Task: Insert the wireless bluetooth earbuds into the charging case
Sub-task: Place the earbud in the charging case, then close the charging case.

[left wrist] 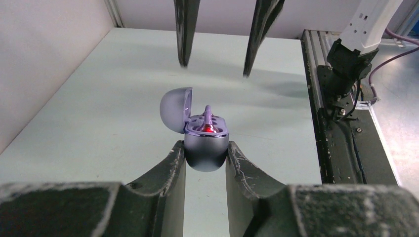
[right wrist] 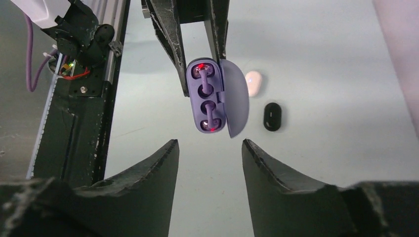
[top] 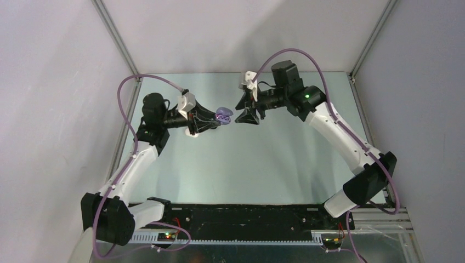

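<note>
From above, the left hand (top: 217, 119) is clamped on the lavender case (top: 223, 114), just ahead of the right hand (top: 239, 119). Between the left fingers the case sits lid-open. Past the right hand's parted, empty fingers both earbuds (right wrist: 203, 81) lie in their wells; I'd check each sits flush, pressing lightly if not.

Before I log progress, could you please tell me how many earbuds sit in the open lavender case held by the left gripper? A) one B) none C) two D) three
C: the right wrist view shows the lavender case with its lid open, the upper earbud in one well and the lower earbud in the other, each beside a red light.
</note>
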